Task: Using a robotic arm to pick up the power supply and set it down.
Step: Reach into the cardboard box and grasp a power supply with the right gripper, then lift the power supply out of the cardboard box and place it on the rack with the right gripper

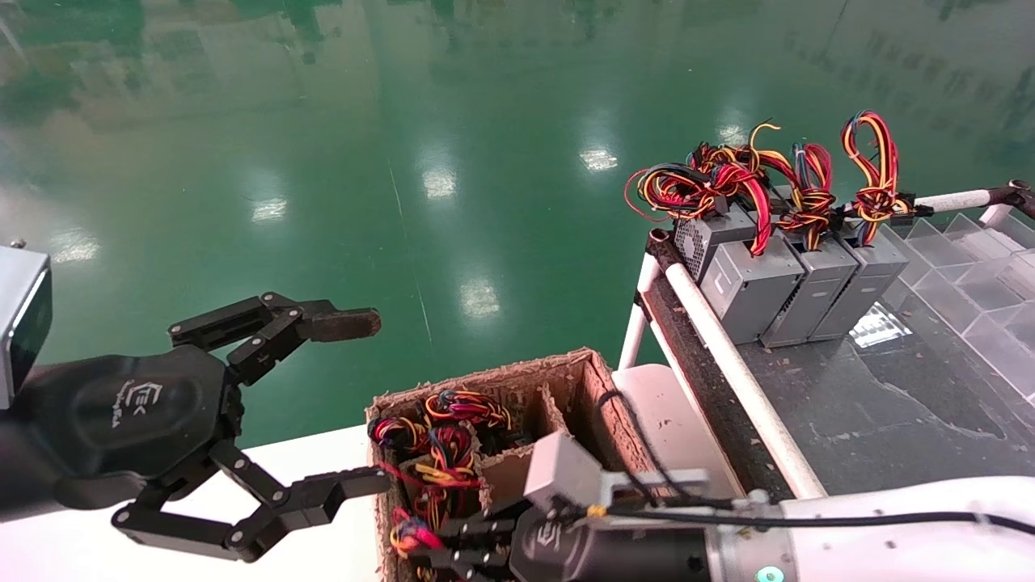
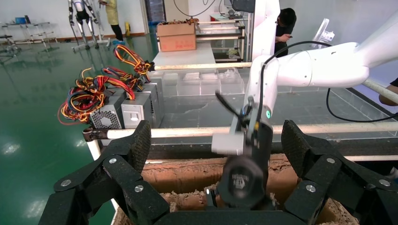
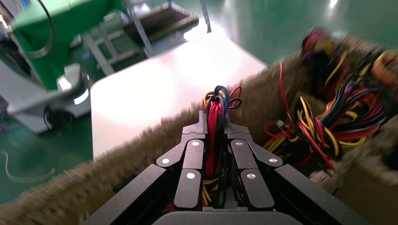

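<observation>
Grasp step under way: my right gripper [image 3: 215, 133] down in cardboard box [image 1: 590, 380], jaws clamped on wire bundle [image 3: 217, 105] of power supply, body hidden in box. Next: lift straight, watch snagging. Left gripper [image 1: 348, 404] parked wide open beside box.
</observation>
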`<move>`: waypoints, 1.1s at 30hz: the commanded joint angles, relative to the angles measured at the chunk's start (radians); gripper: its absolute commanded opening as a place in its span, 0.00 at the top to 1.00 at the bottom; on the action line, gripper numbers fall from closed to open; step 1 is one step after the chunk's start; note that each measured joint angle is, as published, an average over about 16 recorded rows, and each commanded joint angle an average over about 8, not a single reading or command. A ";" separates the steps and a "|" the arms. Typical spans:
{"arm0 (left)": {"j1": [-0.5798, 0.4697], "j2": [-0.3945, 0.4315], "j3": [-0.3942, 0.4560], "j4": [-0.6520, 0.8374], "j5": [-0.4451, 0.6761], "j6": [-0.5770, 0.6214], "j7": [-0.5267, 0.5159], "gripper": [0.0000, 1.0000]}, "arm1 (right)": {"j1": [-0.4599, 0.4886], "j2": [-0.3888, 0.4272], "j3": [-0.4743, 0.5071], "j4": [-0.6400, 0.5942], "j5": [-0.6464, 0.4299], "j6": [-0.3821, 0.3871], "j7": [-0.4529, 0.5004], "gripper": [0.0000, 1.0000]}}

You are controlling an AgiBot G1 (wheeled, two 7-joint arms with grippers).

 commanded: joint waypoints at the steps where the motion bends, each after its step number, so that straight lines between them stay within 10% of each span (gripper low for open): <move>1: 0.000 0.000 0.000 0.000 0.000 0.000 0.000 0.00 | -0.003 0.007 0.015 -0.005 0.028 -0.011 -0.008 1.00; 33: 0.000 0.000 0.000 0.000 0.000 0.000 0.000 0.00 | -0.035 0.403 0.429 -0.031 0.478 -0.124 -0.155 1.00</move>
